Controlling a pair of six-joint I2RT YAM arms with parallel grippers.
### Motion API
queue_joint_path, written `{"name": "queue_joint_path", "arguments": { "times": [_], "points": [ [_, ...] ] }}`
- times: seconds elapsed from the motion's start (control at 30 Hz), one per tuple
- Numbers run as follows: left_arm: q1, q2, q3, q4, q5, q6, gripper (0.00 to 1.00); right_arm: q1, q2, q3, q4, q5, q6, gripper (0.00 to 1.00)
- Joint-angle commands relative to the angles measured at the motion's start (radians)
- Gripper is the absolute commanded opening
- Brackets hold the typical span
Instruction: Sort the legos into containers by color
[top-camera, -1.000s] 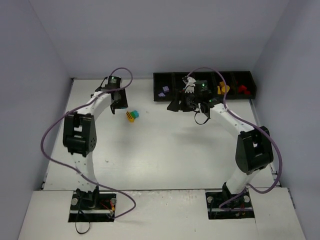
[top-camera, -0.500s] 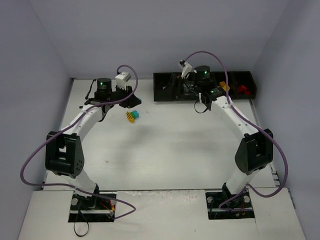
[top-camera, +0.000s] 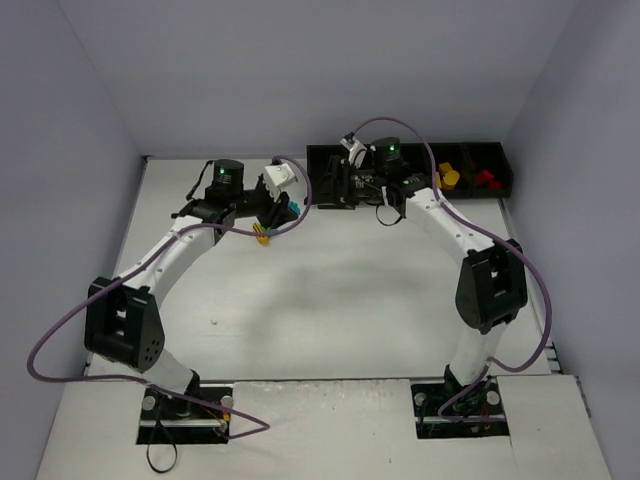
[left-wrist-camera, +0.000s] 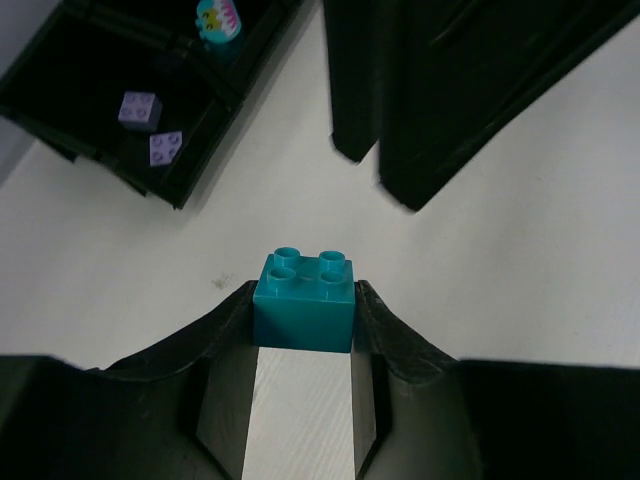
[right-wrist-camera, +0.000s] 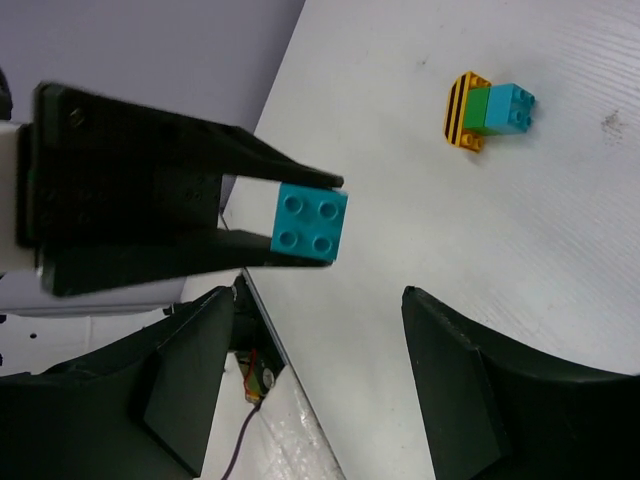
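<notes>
Jaws of the left arm clamp a teal four-stud plastic brick (left-wrist-camera: 303, 305) by its sides above the white desk (left-wrist-camera: 550, 250), near the far edge. Just beside them a small stack of striped yellow, green and light blue bricks (right-wrist-camera: 488, 108) lies on the desk. A long black plastic tray of bins (left-wrist-camera: 70, 70) lines the far edge. Two lilac bricks (left-wrist-camera: 138, 108) sit in its left end bin, where the right arm's jaws hang wide and empty. Yellow bricks (top-camera: 447, 177) and red bricks (top-camera: 485, 179) lie toward its right end.
</notes>
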Motion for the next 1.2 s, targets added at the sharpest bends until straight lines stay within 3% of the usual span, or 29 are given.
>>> {"name": "queue_joint_path", "arguments": {
  "times": [0.0, 0.7, 0.87, 0.97, 1.0, 1.03, 1.07, 1.1, 1.17],
  "points": [
    [-0.032, -0.094, 0.006, 0.079, -0.010, 0.127, 0.02, 0.022, -0.014, 0.067, 0.050, -0.049, 0.026, 0.64],
    [-0.109, -0.095, 0.014, 0.073, -0.064, 0.163, 0.02, 0.100, 0.039, 0.061, 0.064, -0.002, 0.040, 0.63],
    [-0.117, -0.097, 0.009, 0.073, -0.062, 0.159, 0.02, 0.116, 0.046, 0.055, 0.066, 0.023, 0.030, 0.44],
    [-0.117, -0.097, 0.009, 0.065, -0.070, 0.153, 0.10, 0.111, 0.036, 0.043, 0.064, 0.055, 0.015, 0.22],
    [-0.117, -0.095, 0.009, 0.060, -0.085, 0.152, 0.18, 0.111, 0.028, 0.035, 0.064, 0.066, 0.006, 0.11],
    [-0.117, -0.094, 0.008, 0.057, -0.094, 0.147, 0.23, 0.110, 0.023, 0.032, 0.062, 0.083, 0.001, 0.06],
    [-0.117, -0.095, 0.000, 0.060, -0.107, 0.129, 0.28, 0.107, 0.022, 0.029, 0.062, 0.090, -0.005, 0.02],
    [-0.117, -0.097, -0.006, 0.066, -0.125, 0.121, 0.41, 0.104, 0.019, 0.026, 0.059, 0.100, -0.023, 0.00],
    [-0.117, -0.102, -0.020, 0.097, -0.160, 0.075, 0.52, 0.088, 0.017, 0.021, 0.050, 0.142, -0.043, 0.00]
  ]
}}
